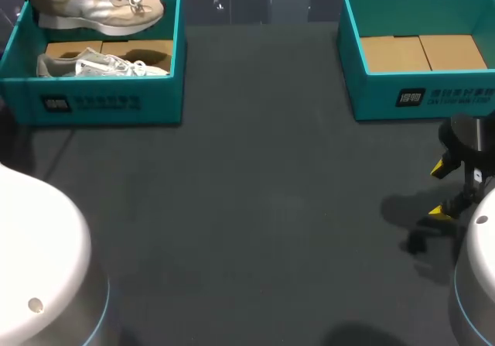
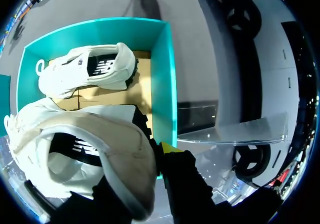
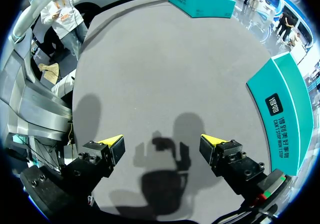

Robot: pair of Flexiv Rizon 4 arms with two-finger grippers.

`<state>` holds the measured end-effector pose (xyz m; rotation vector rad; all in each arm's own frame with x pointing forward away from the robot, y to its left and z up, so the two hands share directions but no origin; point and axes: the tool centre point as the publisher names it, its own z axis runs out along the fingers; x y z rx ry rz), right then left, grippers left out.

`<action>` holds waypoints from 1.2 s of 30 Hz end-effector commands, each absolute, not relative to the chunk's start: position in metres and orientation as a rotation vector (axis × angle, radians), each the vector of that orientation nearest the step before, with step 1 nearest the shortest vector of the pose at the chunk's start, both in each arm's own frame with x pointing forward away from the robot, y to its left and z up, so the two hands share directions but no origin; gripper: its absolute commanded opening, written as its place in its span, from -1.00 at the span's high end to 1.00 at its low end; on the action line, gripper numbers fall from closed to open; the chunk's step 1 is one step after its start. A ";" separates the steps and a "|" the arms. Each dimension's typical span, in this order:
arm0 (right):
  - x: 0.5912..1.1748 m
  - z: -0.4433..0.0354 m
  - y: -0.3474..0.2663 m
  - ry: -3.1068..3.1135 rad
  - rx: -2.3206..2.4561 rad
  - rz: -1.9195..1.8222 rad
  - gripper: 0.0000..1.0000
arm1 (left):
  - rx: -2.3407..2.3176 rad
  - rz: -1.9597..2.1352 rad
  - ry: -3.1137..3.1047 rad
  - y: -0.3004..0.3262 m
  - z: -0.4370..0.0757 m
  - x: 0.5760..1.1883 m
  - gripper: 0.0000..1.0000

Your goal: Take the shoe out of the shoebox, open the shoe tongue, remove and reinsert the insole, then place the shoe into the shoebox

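From above, the matte dark-grey surface (image 1: 255,207) carries a teal card left shoebox (image 1: 100,102) at its far left corner, black print on the front wall. The lifted shoe (image 1: 97,5), cream mesh and suede with white laces, hangs over the far rim; a second shoe (image 1: 100,66) lies inside. A right shoebox (image 1: 402,98) sits at the far right corner, near my right fingers (image 1: 438,168).

From my left wrist, my left fingers (image 2: 169,147) are clamped on the lifted shoe (image 2: 85,149) at its heel; one yellow tip shows. A dark insole shows inside its opening.

From my right wrist, my right fingers (image 3: 114,143) are spread wide, holding nothing.
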<state>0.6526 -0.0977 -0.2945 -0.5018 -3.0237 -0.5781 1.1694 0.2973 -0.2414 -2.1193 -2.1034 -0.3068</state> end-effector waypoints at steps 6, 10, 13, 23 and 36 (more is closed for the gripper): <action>0.651 -0.294 -0.098 -3.026 -0.504 -0.576 -1.00 | -2.097 -0.279 -2.092 0.303 -0.262 1.173 1.00; 0.651 -0.294 -0.098 -3.026 -0.504 -0.576 -1.00 | -2.074 -0.280 -2.080 0.302 -0.276 1.176 1.00; 0.651 -0.294 -0.098 -3.026 -0.504 -0.576 -1.00 | -2.064 -0.278 -2.075 0.300 -0.284 1.179 1.00; 0.651 -0.294 -0.098 -3.026 -0.504 -0.576 -1.00 | -2.039 -0.282 -2.086 0.295 -0.307 1.195 1.00; 0.651 -0.294 -0.098 -3.026 -0.504 -0.576 -1.00 | -2.035 -0.290 -2.082 0.290 -0.327 1.201 1.00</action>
